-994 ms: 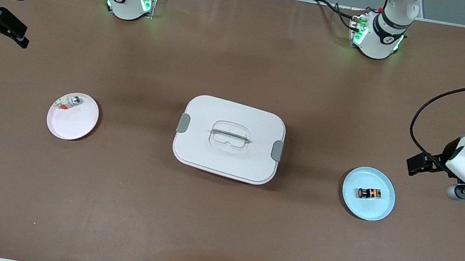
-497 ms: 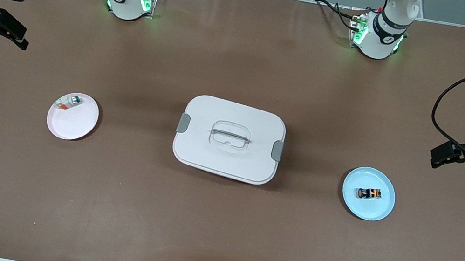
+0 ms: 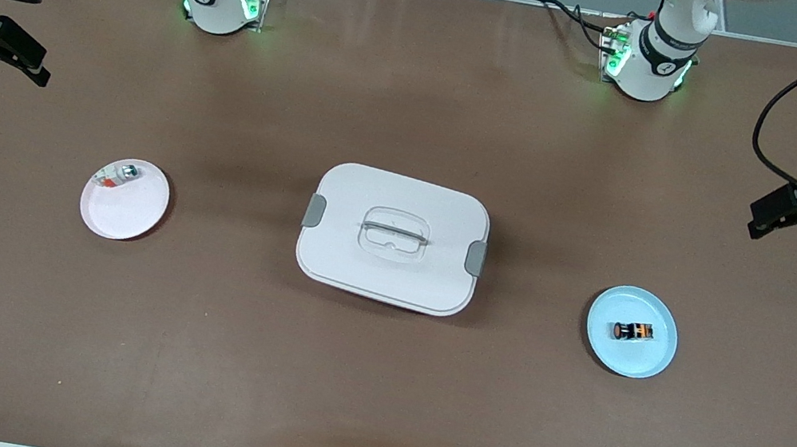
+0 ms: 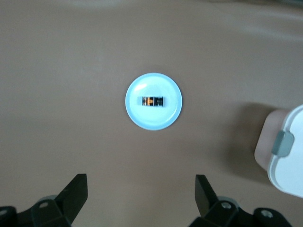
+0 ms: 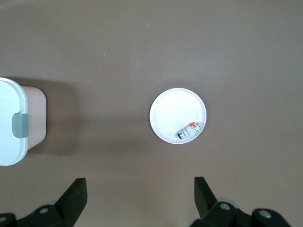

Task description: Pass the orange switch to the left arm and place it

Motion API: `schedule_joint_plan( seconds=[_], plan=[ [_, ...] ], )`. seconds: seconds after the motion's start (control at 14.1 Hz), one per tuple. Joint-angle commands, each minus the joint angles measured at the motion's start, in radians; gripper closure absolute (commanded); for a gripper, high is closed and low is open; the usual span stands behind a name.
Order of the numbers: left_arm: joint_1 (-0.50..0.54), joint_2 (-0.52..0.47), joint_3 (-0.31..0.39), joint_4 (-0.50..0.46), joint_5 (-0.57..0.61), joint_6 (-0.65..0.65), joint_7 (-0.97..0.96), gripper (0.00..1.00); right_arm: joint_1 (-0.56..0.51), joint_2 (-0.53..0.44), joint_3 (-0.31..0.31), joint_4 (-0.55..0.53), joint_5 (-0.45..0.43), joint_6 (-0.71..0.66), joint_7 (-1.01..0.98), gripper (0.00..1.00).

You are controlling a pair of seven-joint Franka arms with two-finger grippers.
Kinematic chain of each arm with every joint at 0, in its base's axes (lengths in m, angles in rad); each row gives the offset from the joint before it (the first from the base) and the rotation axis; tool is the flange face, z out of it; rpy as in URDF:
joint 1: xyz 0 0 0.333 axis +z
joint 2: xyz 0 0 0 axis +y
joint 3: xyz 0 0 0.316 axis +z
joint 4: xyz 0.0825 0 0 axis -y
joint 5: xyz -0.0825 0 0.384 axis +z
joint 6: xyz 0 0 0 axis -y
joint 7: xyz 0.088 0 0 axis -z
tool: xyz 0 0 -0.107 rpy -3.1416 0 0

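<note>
Orange switch (image 3: 632,331) lies on blue plate (image 3: 655,359) near the worktop's left-arm end; left gripper (image 4: 141,201), wide open, is rising away from it; right gripper (image 5: 140,201), wide open too, waits.

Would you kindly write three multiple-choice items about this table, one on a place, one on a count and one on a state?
1. Where does the orange switch lie?
A. on the blue plate
B. on the box
C. on the pink plate

2. How many round plates are there?
A. one
B. two
C. three

3. How do the left gripper jaws stand?
A. shut on the switch
B. shut, empty
C. open, empty

Answers: 1 A, the switch rests mid-plate. 2 B, one plate toward each end of the table. 3 C, the left wrist view shows them spread with nothing between.
</note>
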Motion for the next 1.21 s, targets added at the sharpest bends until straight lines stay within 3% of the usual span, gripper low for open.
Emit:
schedule_joint_plan(
  seconds=[0.0, 0.71, 1.14],
  plan=[
    [-0.010, -0.033, 0.016, -0.011, -0.020, -0.042, 0.032, 0.00, -0.008, -0.030, -0.002, -0.030, 0.018, 0.020, 0.006, 0.00],
    [0.016, -0.171, 0.018, -0.189, -0.055, -0.013, 0.105, 0.00, -0.028, -0.030, -0.003, -0.036, 0.015, 0.013, 0.004, 0.00],
    [0.038, -0.167, 0.018, -0.151, -0.074, -0.051, 0.109, 0.00, -0.028, -0.031, -0.002, -0.044, 0.015, 0.008, 0.006, 0.00]
  ],
)
